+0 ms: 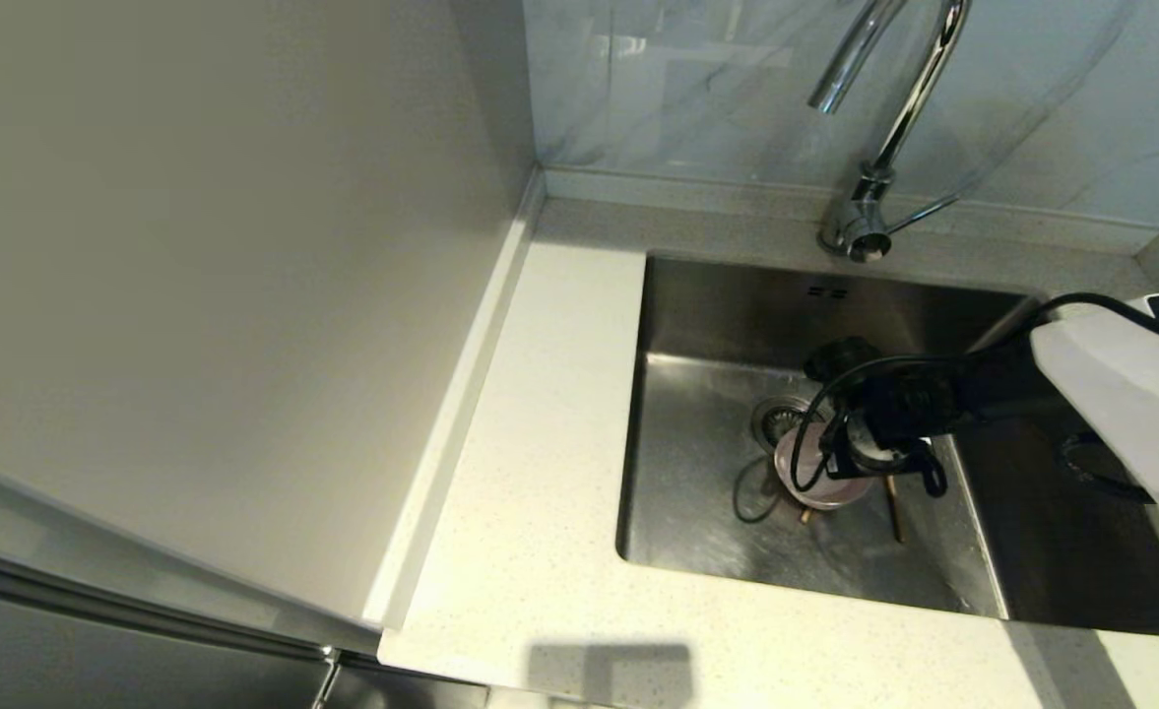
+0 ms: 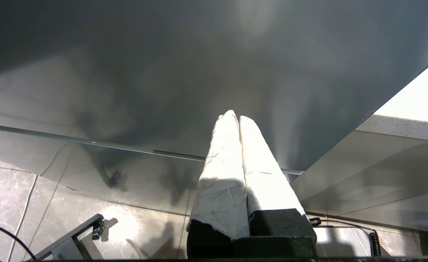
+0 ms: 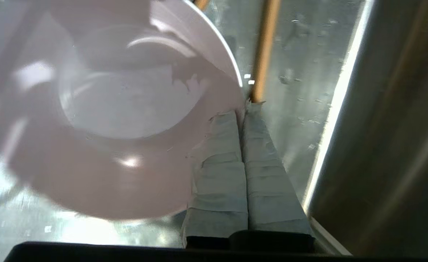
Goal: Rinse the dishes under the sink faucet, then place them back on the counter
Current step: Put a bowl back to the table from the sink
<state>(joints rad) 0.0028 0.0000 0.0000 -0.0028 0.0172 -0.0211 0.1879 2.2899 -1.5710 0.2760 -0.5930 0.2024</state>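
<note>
In the sink [image 1: 697,335], beside the drain [image 1: 779,418], the right hand [image 3: 243,109] pinches the pink bowl's [image 3: 126,109] rim; chopsticks [image 3: 264,51] lie underneath. The left hand [image 2: 238,118] hangs clenched, empty, below the worktop [image 1: 540,414].

The right arm reaches from the counter's right edge, its right pincer [image 3: 243,109] pointing downward with taped fingers [image 3: 221,160] pressed together. The left pincer [image 2: 235,118] hangs parked, fingers together.
</note>
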